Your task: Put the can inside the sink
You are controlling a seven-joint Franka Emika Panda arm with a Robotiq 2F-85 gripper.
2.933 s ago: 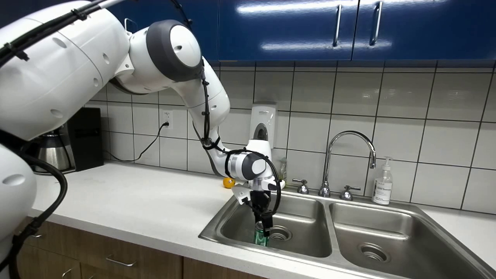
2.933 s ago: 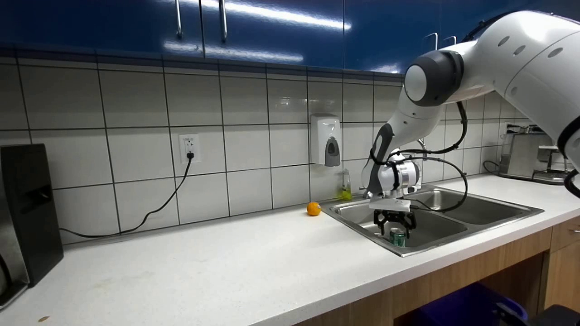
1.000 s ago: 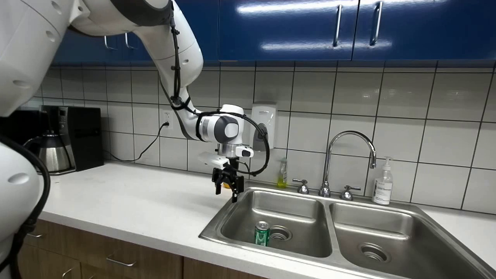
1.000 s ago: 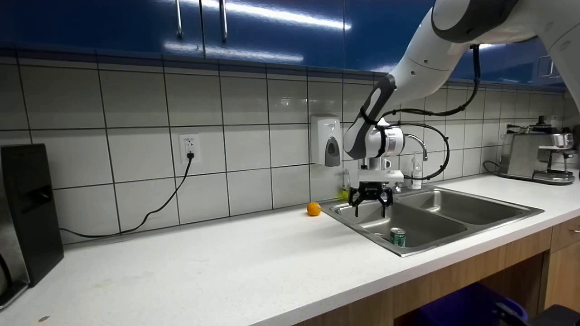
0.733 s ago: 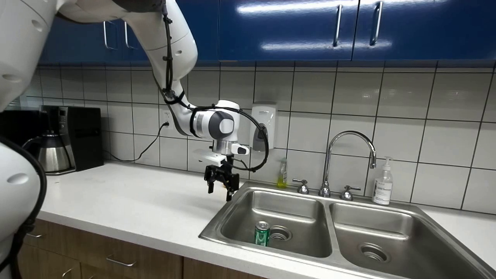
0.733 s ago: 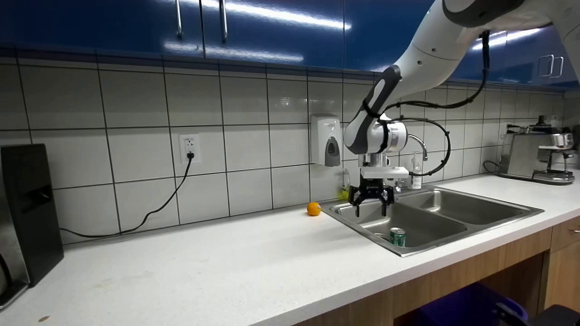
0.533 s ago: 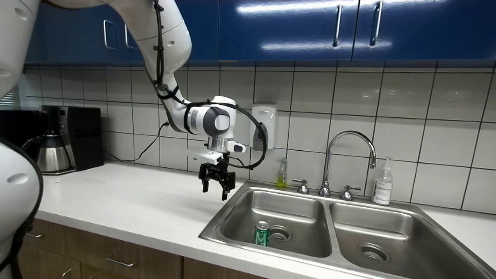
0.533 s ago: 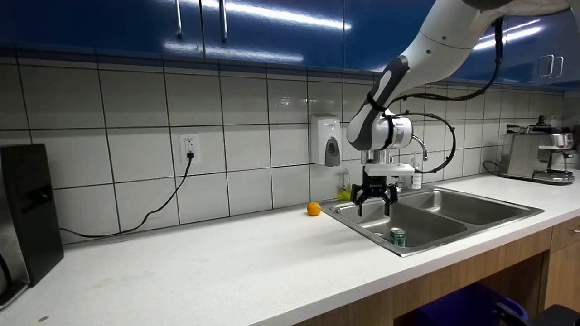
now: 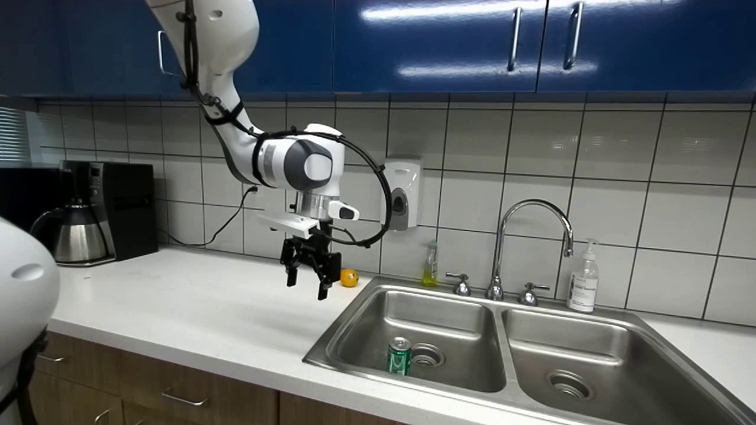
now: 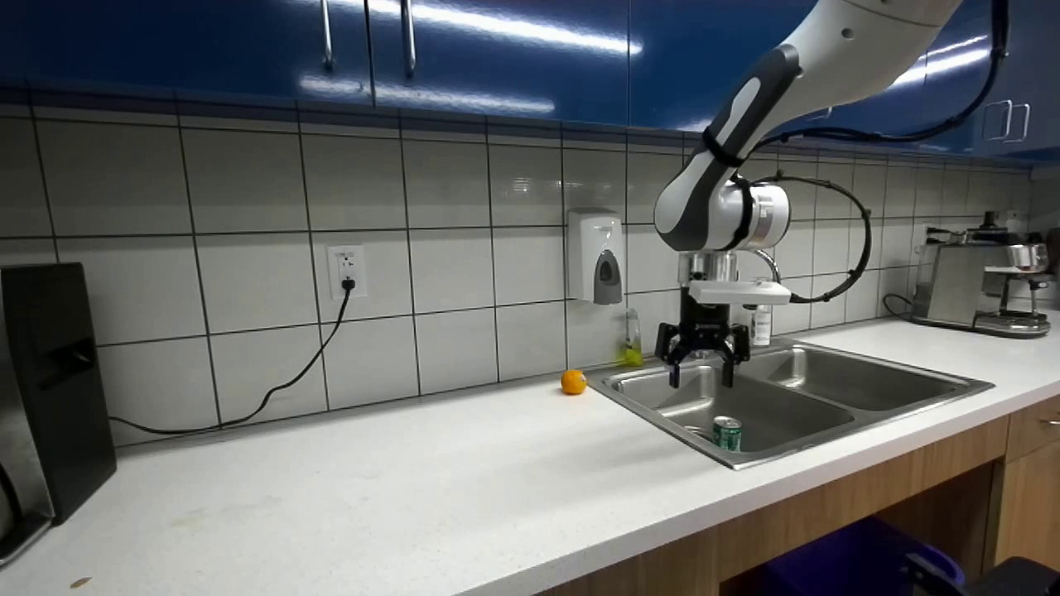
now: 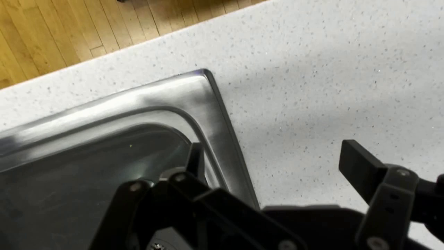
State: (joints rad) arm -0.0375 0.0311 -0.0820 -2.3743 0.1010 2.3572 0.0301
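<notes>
Can upright in sink, hand well apart

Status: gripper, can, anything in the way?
Gripper open, holding nothing. Can upright in the sink. No obstruction seen; round orange object sits beside the sink.

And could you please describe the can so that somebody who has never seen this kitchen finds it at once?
Start at the steel double sink below the tiled wall. Look into the basin nearer the small orange object. Beside that basin's round drain stands the can, upright: its green side and silvery top set it apart from the grey steel around it.
</notes>
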